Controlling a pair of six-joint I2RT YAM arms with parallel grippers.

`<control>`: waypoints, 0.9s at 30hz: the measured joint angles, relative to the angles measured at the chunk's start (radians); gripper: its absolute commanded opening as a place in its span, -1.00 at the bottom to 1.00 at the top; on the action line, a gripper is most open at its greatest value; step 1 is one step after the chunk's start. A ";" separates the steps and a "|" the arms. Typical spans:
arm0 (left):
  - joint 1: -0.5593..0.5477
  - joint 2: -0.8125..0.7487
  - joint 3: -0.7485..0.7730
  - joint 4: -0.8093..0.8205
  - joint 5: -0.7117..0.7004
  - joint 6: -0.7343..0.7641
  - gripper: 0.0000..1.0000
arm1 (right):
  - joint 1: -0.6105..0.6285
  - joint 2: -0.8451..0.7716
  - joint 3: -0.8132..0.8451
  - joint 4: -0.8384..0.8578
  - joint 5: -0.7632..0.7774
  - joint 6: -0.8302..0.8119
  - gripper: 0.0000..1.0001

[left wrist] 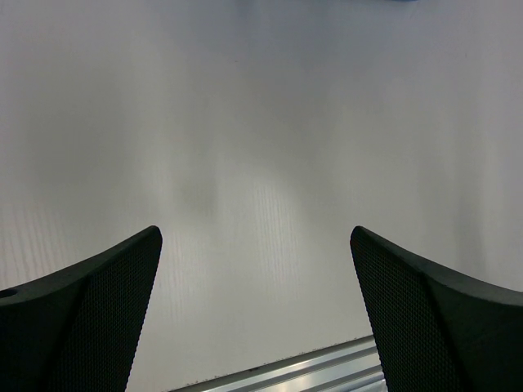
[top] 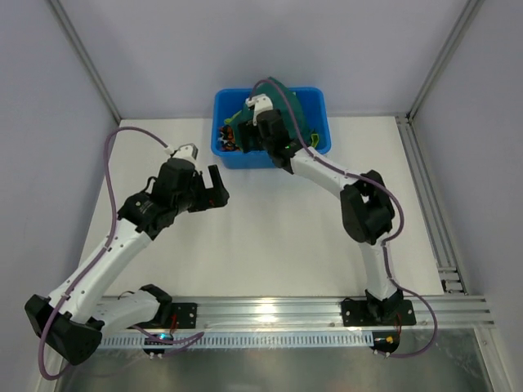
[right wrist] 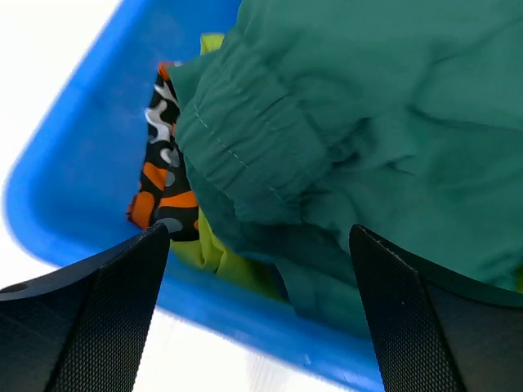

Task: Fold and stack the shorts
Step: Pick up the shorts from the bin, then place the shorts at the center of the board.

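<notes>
Three shorts lie heaped in the blue tub [top: 319, 104] at the back of the table. Dark teal-green shorts [right wrist: 368, 139] are on top, with lime yellow-green shorts [right wrist: 221, 255] under them and camouflage shorts [right wrist: 163, 188] at the left. In the top view the teal shorts [top: 304, 110] show beside the right arm. My right gripper [right wrist: 257, 314] hangs open over the tub, its jaws wide apart and holding nothing. My left gripper [left wrist: 255, 318] is open above the bare white table [left wrist: 261, 163], left of the tub, also seen from above as the left gripper [top: 214, 189].
An aluminium rail [top: 278, 310] runs along the near edge where both arm bases are bolted. A second rail [top: 429, 204] lines the right side. Grey walls enclose the table.
</notes>
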 measured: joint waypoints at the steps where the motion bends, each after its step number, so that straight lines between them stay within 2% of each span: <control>1: 0.000 -0.003 -0.013 0.000 0.000 -0.004 0.98 | 0.000 0.049 0.027 0.006 -0.007 -0.017 0.87; 3: 0.000 -0.005 -0.034 0.000 0.000 -0.010 0.98 | 0.000 0.157 0.110 0.000 -0.009 -0.044 0.83; 4: 0.000 -0.006 -0.044 0.000 0.000 -0.011 0.98 | 0.000 0.211 0.166 -0.001 -0.006 -0.053 0.46; 6: 0.000 -0.008 -0.059 -0.001 0.000 -0.020 0.97 | 0.000 0.299 0.272 0.005 0.010 -0.074 -0.06; 7: 0.000 -0.008 -0.062 -0.002 0.000 -0.026 0.97 | 0.000 0.322 0.305 0.006 0.020 -0.082 -0.47; 8: 0.000 -0.008 -0.062 -0.003 0.000 -0.028 0.96 | -0.001 0.339 0.332 0.006 0.039 -0.100 -0.79; 9: 0.000 -0.008 -0.062 -0.003 -0.001 -0.029 0.96 | -0.002 0.344 0.346 0.005 0.053 -0.113 -0.93; 13: 0.000 -0.015 -0.062 -0.007 -0.009 -0.035 0.96 | -0.008 0.312 0.357 0.016 0.110 -0.151 -0.93; 16: 0.000 -0.024 -0.045 -0.015 -0.010 -0.035 0.96 | -0.011 0.190 0.273 0.010 0.109 -0.185 -0.93; 18: 0.000 -0.024 -0.016 -0.019 -0.010 -0.029 0.96 | -0.011 0.068 0.202 -0.011 0.093 -0.196 -0.92; 24: 0.000 0.012 0.160 -0.029 0.015 0.031 0.98 | -0.013 -0.454 0.071 -0.153 0.031 -0.205 -0.93; 27: 0.001 0.026 0.255 -0.029 0.085 0.062 0.98 | -0.008 -0.730 0.043 -0.230 -0.003 -0.197 -0.93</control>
